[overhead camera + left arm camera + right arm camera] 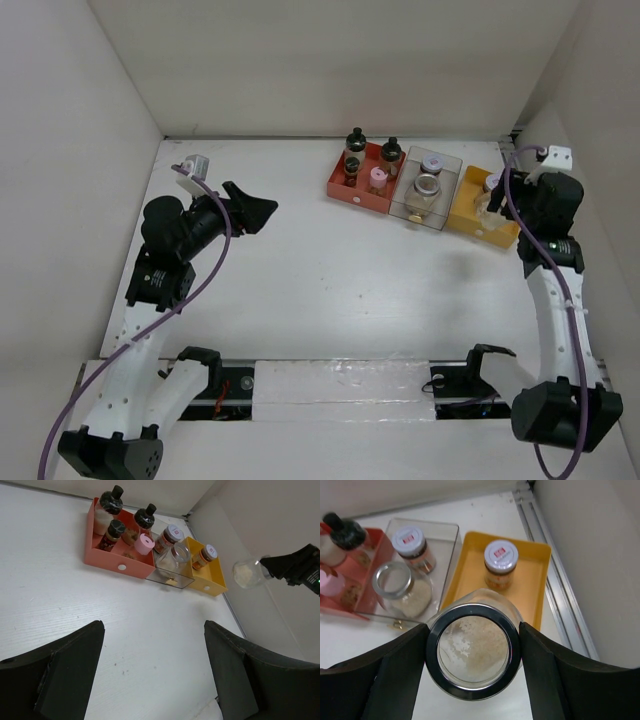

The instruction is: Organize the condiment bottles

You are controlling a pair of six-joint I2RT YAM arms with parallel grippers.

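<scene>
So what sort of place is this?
Likely a lab test booth, not a kitchen: bare white walls box in a white table with only three trays of bottles and the right pincer holding a jar.

red-printed lid labels on clear-tray jar, yellow-tray jar, neither legible

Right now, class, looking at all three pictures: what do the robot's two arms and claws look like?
The white-and-black left arm and right arm share one build: white links dotted with small holes, joined by chunky black housings. A thin purple cable loops along each. The left claw and right claw each have two broad, matte-black fingers.
</scene>
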